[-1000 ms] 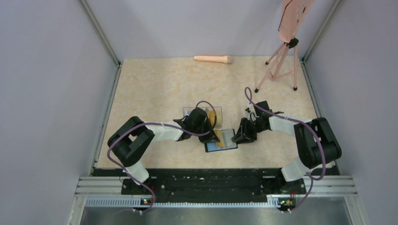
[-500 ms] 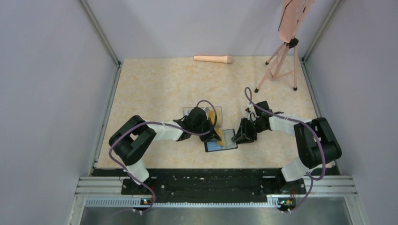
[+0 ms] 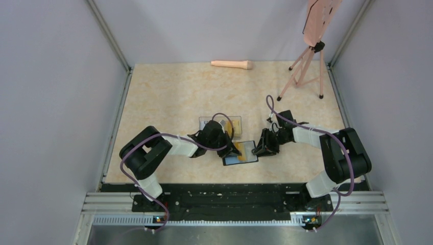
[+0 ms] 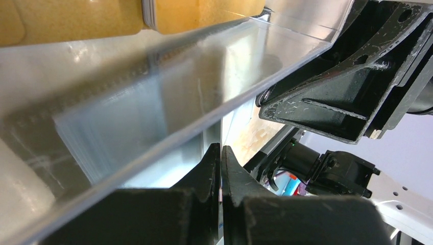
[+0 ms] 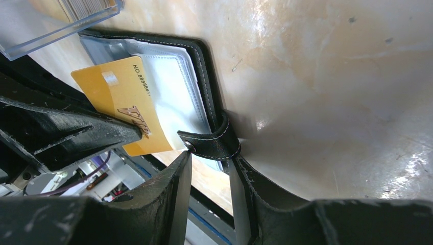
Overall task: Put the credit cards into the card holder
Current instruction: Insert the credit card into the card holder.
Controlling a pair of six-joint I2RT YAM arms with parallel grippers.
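In the left gripper [image 3: 232, 148]: clamped on a yellow card [image 5: 125, 115]; we've eased it slightly nearer, level over the holder [image 5: 207, 76].
Right gripper [image 5: 210, 157]: narrow, pinching the holder's tab [image 5: 212, 145].
Holder: open, beneath the left fingertips.
Meaning: we judge insertion begun, card not yet pocketed.

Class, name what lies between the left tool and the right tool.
The open card holder, the left tool's yellow card over it; top external and right wrist views show this.
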